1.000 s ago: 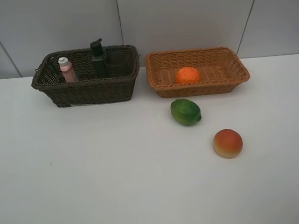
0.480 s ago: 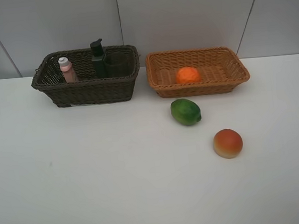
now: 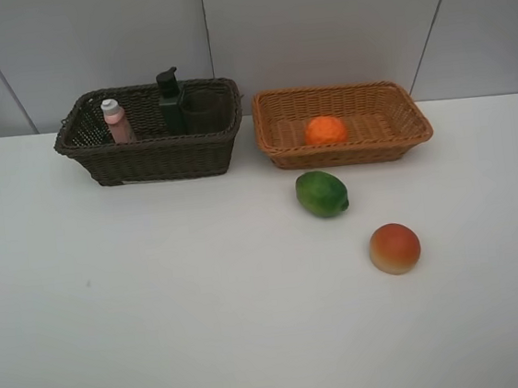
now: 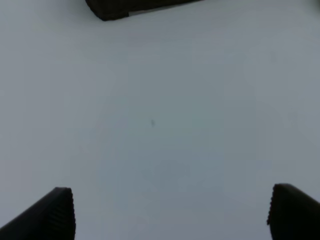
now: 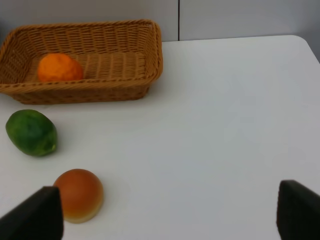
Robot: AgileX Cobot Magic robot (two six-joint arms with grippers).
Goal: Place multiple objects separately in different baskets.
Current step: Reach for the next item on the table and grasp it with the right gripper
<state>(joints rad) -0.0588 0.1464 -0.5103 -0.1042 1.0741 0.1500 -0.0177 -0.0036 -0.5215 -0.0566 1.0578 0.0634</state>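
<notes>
Red-orange fruit (image 5: 78, 195) rests on the table (image 3: 160, 306) just beside one finger of the wide, empty right claw (image 5: 170, 216), off its centre. The left claw (image 4: 170, 212) is also wide and empty.

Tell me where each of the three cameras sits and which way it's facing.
Exterior high: mounted high, facing the back wall, looking down on dark basket, tan basket, green fruit, peach; no arm shows.
Left wrist: on the left arm, facing bare table and the dark basket's corner; the open left gripper shows.
Right wrist: on the right arm, facing the tan basket, orange, both loose fruits; the open right gripper shows.
Shared: exterior and right wrist both see the tan basket.
</notes>
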